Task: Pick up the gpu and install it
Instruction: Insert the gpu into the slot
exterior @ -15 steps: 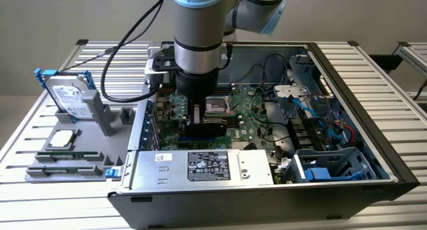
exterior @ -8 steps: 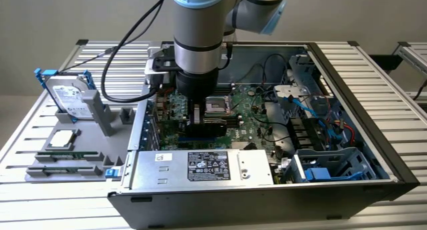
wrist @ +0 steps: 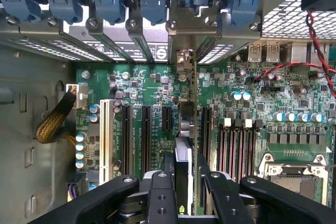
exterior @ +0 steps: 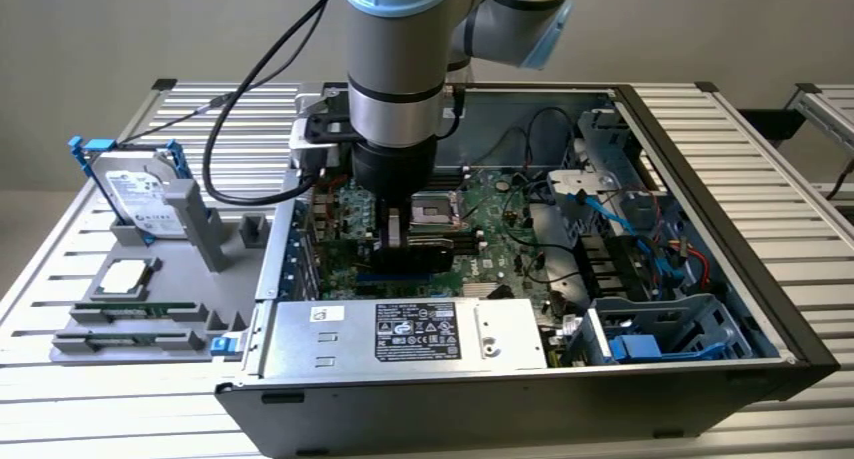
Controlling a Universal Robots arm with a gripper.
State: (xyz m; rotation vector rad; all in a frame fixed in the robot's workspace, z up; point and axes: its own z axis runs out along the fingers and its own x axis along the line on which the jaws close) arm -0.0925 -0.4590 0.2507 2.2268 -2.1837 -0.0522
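On the exterior view's left, a silver hard drive in a blue frame (exterior: pixel 134 194) stands on the slatted metal worktop (exterior: pixel 120 399). Rightward, inside the open black computer case (exterior: pixel 747 279), the black gripper (exterior: pixel 396 237) clamps the flat black-and-green gpu (wrist: pixel 184 145) edge-on, standing over the green motherboard (wrist: pixel 152 85) and its slots.

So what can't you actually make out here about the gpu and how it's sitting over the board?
- The gpu, wrist view: seen edge-on, so its faces are hidden; its near end is covered by the gripper.
- The gpu, exterior view: the arm covers its upper part.
- Whether its edge is seated in a slot: blocked by the card itself.
- The power supply label text: too small.
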